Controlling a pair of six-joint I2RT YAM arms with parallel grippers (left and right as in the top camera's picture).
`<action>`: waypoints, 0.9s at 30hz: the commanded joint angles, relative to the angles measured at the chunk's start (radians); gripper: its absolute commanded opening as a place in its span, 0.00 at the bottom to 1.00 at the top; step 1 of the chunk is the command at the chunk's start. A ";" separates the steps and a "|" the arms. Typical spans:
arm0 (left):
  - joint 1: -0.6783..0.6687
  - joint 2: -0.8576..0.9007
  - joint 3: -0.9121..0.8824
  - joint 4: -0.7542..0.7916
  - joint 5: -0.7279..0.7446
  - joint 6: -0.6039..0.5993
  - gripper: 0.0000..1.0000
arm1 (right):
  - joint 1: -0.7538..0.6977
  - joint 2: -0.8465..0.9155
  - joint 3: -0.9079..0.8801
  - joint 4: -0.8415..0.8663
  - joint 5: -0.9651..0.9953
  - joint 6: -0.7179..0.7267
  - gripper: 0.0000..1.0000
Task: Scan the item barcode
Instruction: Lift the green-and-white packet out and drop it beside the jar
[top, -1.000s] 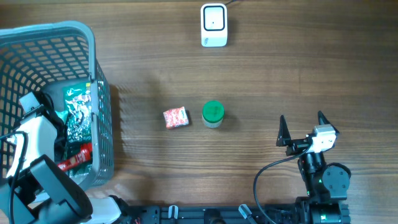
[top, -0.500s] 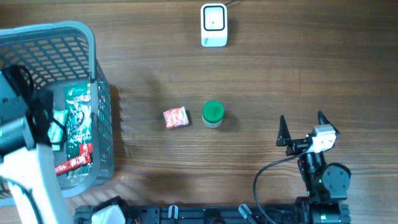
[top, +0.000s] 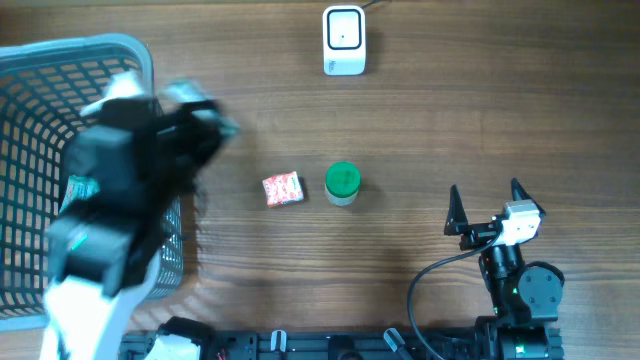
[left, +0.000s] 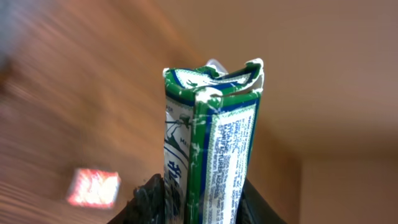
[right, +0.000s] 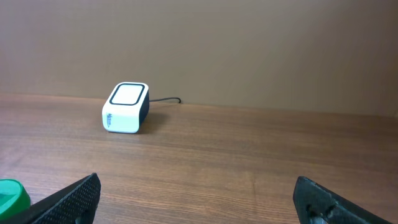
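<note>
1 second ago the left arm was down inside the basket (top: 70, 45). Now it has swung up over the basket's right rim, blurred with motion. The left gripper (left: 202, 202) is clamped on the green-and-white packet (left: 211, 143), which stands upright between the fingers, off the table. Everything else has stayed put: the red packet (top: 282, 188) and green-lidded jar (top: 342, 182) side by side mid-table, and the white scanner (top: 343, 40) at the far edge. The right arm sits folded at the near right, its right gripper (top: 487, 208) spread wide and empty, facing the scanner.
</note>
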 joint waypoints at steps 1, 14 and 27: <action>-0.218 0.215 0.008 0.008 -0.176 -0.060 0.29 | 0.000 -0.003 -0.001 0.003 0.010 0.008 1.00; -0.261 0.846 0.008 0.064 -0.236 -0.216 0.63 | 0.000 -0.003 -0.001 0.003 0.010 0.007 1.00; -0.061 0.264 0.500 -0.342 -0.564 -0.010 1.00 | 0.000 -0.003 -0.001 0.003 0.010 0.007 1.00</action>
